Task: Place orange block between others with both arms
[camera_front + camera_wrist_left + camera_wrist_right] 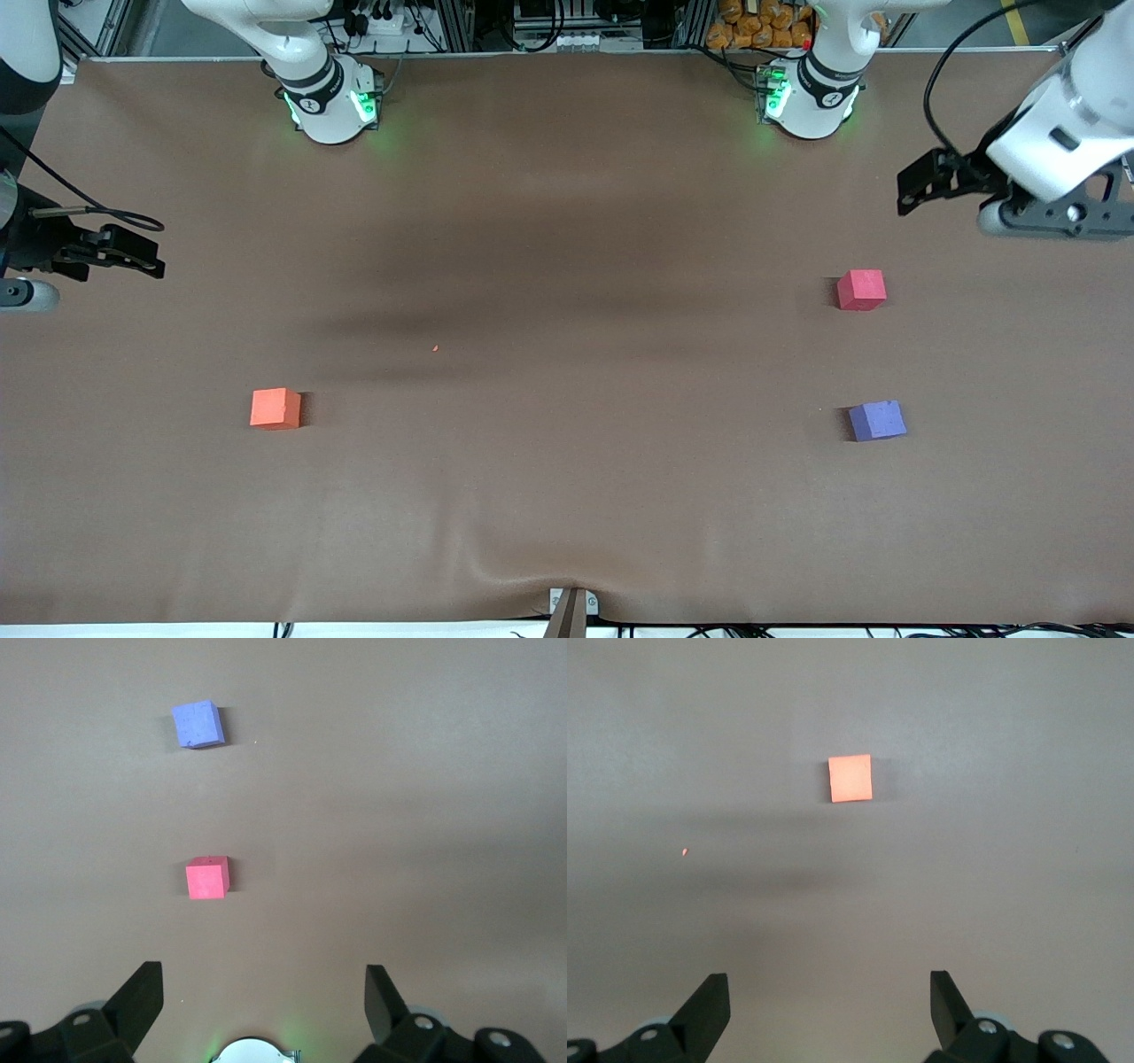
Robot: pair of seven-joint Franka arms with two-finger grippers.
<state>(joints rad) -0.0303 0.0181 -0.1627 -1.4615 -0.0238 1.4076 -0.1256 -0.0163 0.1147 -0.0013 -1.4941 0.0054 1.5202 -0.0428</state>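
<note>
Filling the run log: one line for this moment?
stage: start | orange block: untouched | left gripper: open, waiting | right gripper: open, waiting

Both arms wait, raised over the table's two short ends. The left gripper (pixel 912 190) hangs above the edge at the left arm's end, its fingers (pixel 142 997) spread wide and empty. The right gripper (pixel 146 257) hangs above the edge at the right arm's end, fingers (pixel 709 1001) likewise apart, holding nothing.
</note>
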